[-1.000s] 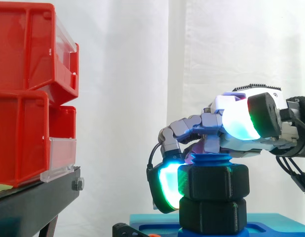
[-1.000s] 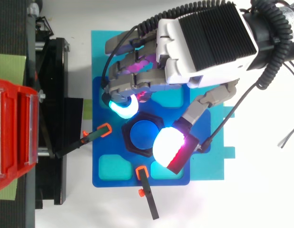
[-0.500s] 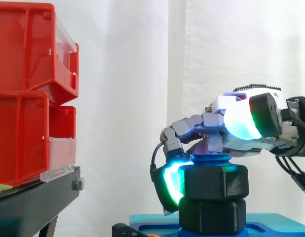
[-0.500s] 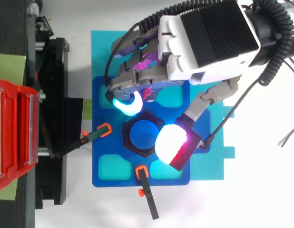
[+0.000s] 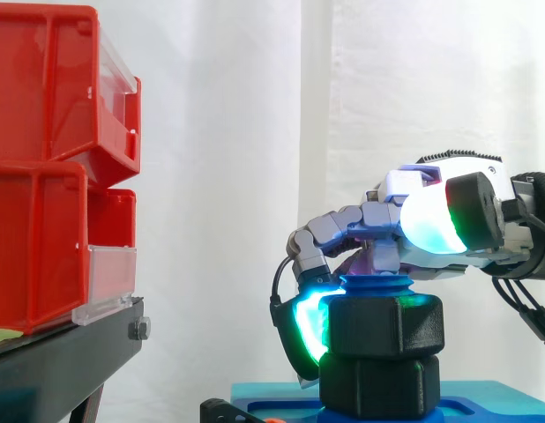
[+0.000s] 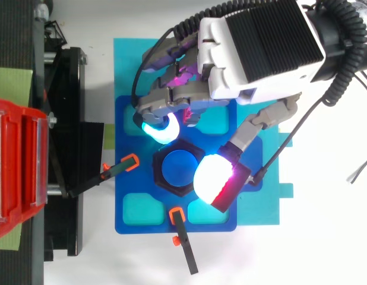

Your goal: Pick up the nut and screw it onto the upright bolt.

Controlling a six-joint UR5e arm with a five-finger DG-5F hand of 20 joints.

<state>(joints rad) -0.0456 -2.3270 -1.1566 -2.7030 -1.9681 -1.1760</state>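
Side view: your robot hand (image 5: 403, 189) reaches in from 3 o'clock. Its fingers are curled down round the nut (image 5: 383, 324), with one finger pad (image 5: 306, 328) against its 9 o'clock face. The thumb pad (image 5: 431, 220) sits higher than the nut. The nut is on the upright bolt (image 5: 376, 285), blue tip showing above (axis vertical, so turn about that). Top view: the palm lies at 1 o'clock of the nut, finger pad at 11, thumb pad overlapping its rim at 4.

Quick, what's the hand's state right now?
Hand: partly open, one finger pad against the upper black nut that sits on the blue bolt.
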